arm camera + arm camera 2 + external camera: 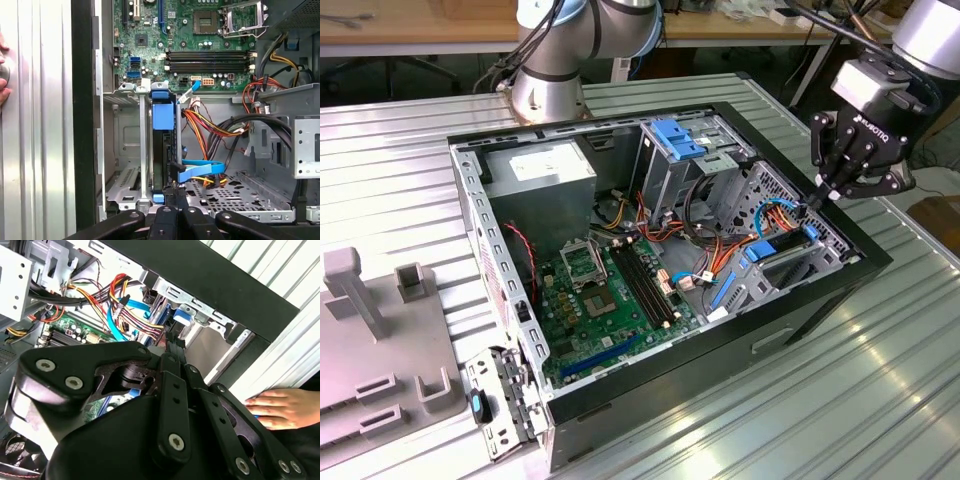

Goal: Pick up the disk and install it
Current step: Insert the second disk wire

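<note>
My claw point(817, 196) hangs at the open case's point(820, 300) edge on the exterior view's right, fingers drawn together to a closed tip that grips nothing I can make out. In the first wrist view the tip point(170, 200) sits just above the disk point(160, 150), which stands on edge in its metal bay point(125, 145), blue frame showing at both ends, a blue tab at the far end. In the exterior view the disk point(782, 245) lies seated in the bay under my fingertips. Beside it a flat blue cable point(200, 170) and a bundle of orange, red and yellow wires point(210, 125) cross the case floor. Beyond lies the green board point(610, 300) with its long black memory slots point(207, 57). A hand point(280, 407) rests on the ribbed table point(800, 400) just outside the case wall.
</note>
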Robot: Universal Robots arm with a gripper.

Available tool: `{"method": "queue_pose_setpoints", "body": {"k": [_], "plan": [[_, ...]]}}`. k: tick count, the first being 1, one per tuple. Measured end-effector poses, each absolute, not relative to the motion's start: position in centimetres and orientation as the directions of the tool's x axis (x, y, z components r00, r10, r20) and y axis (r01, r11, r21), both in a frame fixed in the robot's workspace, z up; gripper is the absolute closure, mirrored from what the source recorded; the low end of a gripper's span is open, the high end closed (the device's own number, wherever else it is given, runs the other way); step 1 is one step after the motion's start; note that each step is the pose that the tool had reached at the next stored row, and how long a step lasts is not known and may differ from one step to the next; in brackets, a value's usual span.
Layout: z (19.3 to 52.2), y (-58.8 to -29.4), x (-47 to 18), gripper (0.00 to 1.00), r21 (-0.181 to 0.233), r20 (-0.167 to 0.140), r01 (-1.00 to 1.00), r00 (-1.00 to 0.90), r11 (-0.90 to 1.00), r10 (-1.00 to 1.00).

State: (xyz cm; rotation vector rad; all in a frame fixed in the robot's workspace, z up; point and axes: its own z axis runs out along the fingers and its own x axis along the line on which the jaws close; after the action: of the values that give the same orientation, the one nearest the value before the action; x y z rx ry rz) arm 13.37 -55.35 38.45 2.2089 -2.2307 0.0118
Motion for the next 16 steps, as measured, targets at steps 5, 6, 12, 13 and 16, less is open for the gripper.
{"method": "queue_pose_setpoints", "body": {"k": [5, 6, 12, 13, 16], "plan": [[38.9, -55.3, 13.1, 0.89, -0.002, 0.007, -1.0, -0.012, 0.012, -1.0], [38.9, -55.3, 13.0, 0.89, -0.002, 0.007, -1.0, -0.012, 0.012, -1.0], [38.9, -55.0, 12.1, 0.76, -0.004, 0.007, -1.0, -0.018, 0.018, -1.0], [38.9, -54.9, 12.1, 0.71, -0.004, 0.007, -1.0, -0.019, 0.019, -1.0], [38.8, -54.4, 12.1, 0.64, -0.004, 0.007, -1.0, -0.025, 0.025, -1.0]]}}
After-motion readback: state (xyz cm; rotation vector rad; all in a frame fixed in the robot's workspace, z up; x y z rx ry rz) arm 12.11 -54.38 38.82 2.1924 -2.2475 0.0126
